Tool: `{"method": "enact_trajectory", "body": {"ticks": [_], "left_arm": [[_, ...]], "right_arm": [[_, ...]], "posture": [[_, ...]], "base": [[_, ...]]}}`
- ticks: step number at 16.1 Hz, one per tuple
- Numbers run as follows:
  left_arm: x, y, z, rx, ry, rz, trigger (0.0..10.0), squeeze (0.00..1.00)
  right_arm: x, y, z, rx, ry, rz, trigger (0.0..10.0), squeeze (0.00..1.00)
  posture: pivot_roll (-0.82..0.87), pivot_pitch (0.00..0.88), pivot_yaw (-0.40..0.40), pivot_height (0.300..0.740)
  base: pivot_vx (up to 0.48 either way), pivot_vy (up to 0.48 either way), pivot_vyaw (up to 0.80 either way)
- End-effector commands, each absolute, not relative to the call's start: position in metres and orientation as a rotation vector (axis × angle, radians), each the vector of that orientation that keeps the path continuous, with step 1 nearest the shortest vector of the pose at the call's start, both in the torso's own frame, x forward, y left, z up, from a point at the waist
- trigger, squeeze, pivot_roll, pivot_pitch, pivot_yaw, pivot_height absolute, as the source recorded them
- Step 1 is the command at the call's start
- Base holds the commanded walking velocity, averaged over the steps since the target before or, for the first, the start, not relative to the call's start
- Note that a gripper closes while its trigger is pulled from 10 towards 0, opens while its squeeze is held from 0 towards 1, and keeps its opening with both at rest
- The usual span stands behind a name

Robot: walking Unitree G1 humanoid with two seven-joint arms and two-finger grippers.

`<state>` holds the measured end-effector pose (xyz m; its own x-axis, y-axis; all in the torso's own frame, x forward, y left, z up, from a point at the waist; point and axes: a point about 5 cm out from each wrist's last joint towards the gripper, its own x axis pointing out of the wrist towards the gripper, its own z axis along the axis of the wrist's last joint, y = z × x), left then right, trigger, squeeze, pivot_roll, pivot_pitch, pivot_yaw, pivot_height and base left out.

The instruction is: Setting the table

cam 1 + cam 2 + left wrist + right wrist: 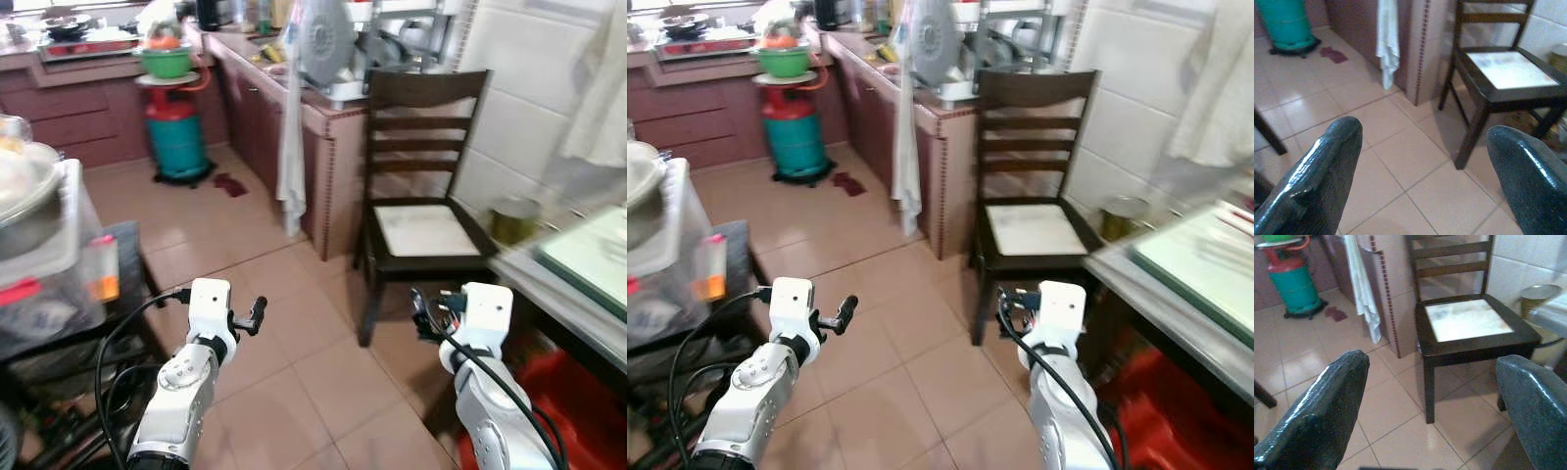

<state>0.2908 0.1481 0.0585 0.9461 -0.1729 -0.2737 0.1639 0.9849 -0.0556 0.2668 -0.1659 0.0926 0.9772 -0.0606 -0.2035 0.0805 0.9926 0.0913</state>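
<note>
A glass-topped table (588, 264) stands at the robot's right against a tiled wall, with a dark wooden chair (423, 211) just beside it on the tiled floor (284, 323). Both the left gripper (1422, 181) and right gripper (1432, 416) hang over the floor, fingers spread apart and empty. Farther back, a teal gas cylinder (177, 137) sits near the kitchen counter (294, 108).
</note>
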Motion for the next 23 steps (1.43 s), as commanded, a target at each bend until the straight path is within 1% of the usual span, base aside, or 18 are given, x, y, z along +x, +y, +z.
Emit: {"method": "enact_trajectory", "body": {"ticks": [1,9,12,15,21,23], "left_arm": [[0.2939,0.1445,0.0612,-0.024,0.280,-0.187,10.0,0.00],[0.2952,0.1479,0.0603,-0.014,0.290,-0.167,10.0,0.00],[0.2959,0.1477,0.0608,-0.013,0.294,-0.167,10.0,0.00],[0.2977,0.1473,0.0625,-0.015,0.291,-0.166,10.0,0.00],[0.3004,0.1476,0.0660,-0.018,0.284,-0.165,10.0,0.00],[0.3014,0.1466,0.0669,-0.017,0.283,-0.167,10.0,0.00]], "right_arm": [[0.2660,-0.1702,0.0920,0.098,0.211,-0.089,10.0,0.00],[0.2674,-0.1698,0.0919,0.105,0.211,-0.094,10.0,0.00],[0.2677,-0.1704,0.0922,0.109,0.209,-0.098,10.0,0.00],[0.2676,-0.1714,0.0936,0.114,0.198,-0.106,10.0,0.00],[0.2688,-0.1784,0.0950,0.051,0.191,-0.170,10.0,0.00],[0.2696,-0.1775,0.0953,0.075,0.170,-0.174,10.0,0.00]], "posture": [[-0.03,0.000,-0.021,0.740],[-0.03,0.000,-0.020,0.740],[-0.03,0.000,-0.016,0.740],[-0.03,0.000,-0.015,0.740],[-0.04,0.000,-0.008,0.740],[-0.04,0.000,-0.008,0.740]], "base": [[0.000,0.000,-0.78],[0.000,0.000,-0.75],[0.000,0.000,0.00],[-0.249,0.000,0.00],[-0.272,0.000,0.00],[-0.283,0.000,0.00]]}}
